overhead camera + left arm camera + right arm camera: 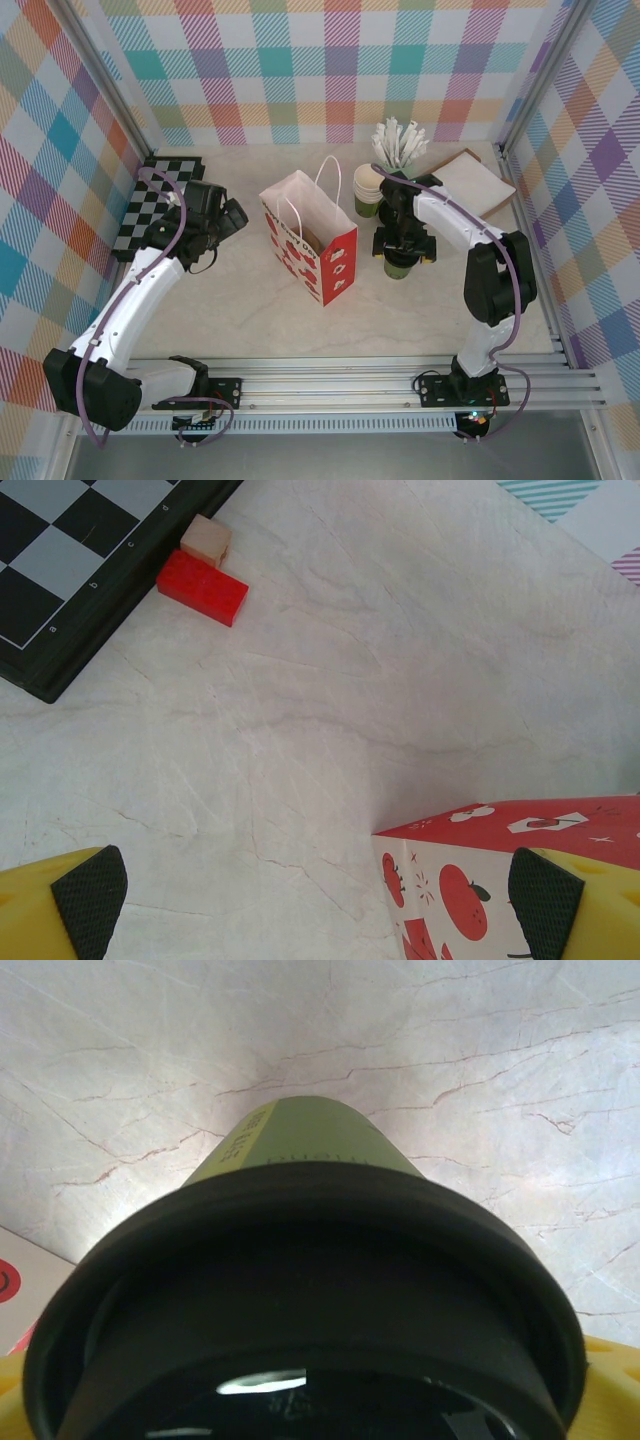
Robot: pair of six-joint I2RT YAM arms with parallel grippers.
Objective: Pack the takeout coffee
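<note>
Black lid (300, 1300): closest to the right wrist lens, round, capping the takeout coffee cup (300, 1135); dark green wall below it with a pale yellow strip on one side.
Cup's place: upright on the desk (250, 320), just right of the red-and-white paper bag (310, 240), near its front corner and apart from it.
Right claw (403, 247): straight above the cup, pointing down, released, jaws spread wide to either side of the lid; tip of a yellow finger (615, 1360) beside the lid's rim; contact with the cup not discernible.
Left claw (320, 905): released, jaws wide apart, only bare desk between them; hovering left of the bag, with the bag's printed corner next to one black pad (545, 900).
Bag: upright, mouth open, handles up, tomato print on the sides.
Chessboard (160, 205): well left of the bag; red block (202, 588) and tan block (205, 540) side by side against its rim.
Cream cup stack (368, 185): behind and right of the bag, just beyond the right claw.
Stirrer holder (407, 169): further back, right of the bag.
Brown cardboard carrier (470, 180): lying flat, far right of the bag, towards the back.
</note>
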